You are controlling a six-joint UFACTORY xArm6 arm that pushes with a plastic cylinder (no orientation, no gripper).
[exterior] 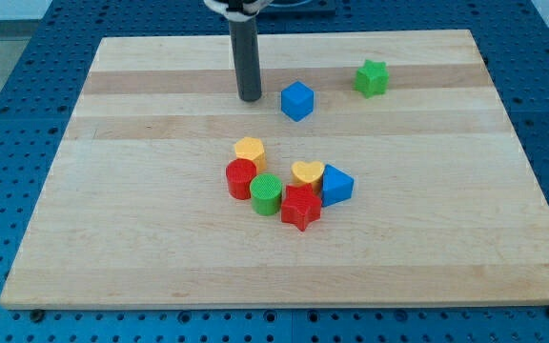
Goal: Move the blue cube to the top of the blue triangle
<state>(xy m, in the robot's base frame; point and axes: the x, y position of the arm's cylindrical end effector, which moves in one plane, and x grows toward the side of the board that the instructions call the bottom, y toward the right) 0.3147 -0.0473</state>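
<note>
The blue cube (pixel 296 100) sits on the wooden board (pixel 160 238) in the upper middle of the view. The blue triangle (pixel 336 185) lies lower down, at the right end of a cluster of blocks, well below the cube and a little to its right. My tip (pixel 250 98) rests on the board just left of the blue cube, with a small gap between them. The dark rod rises straight to the view's top.
A green star (pixel 372 78) lies at the upper right. The cluster holds a yellow hexagon (pixel 250 150), a red cylinder (pixel 241 178), a green cylinder (pixel 266 194), a red star (pixel 301 207) and a yellow heart (pixel 307 173), which touches the blue triangle.
</note>
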